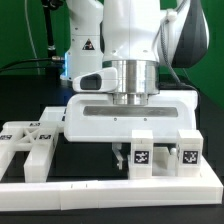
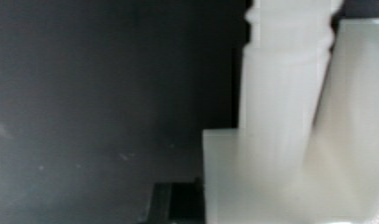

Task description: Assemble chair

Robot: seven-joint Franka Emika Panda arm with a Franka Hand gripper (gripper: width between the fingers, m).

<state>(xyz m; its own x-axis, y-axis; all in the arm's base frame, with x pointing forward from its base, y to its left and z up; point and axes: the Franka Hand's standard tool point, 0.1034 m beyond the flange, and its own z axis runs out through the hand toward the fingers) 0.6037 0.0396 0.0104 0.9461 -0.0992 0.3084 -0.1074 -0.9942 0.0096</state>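
My gripper (image 1: pixel 128 158) hangs straight down over the chair piece (image 1: pixel 165 158), a white blocky part with two cube-topped posts that carry black-and-white tags. One dark finger (image 1: pixel 121 156) stands against the post on the exterior view's left. In the wrist view the chair piece (image 2: pixel 284 120) fills much of the frame, blurred and very close. One dark finger (image 2: pixel 177 200) lies tight against its edge, and the other finger is hidden behind the white plastic. The jaws stand nearly together, shut on the piece.
More white tagged chair parts (image 1: pixel 28 140) lie at the exterior view's left. The long white L-shaped border rail (image 1: pixel 100 190) runs along the front. The table top is black. The robot's base (image 1: pixel 85 45) stands behind.
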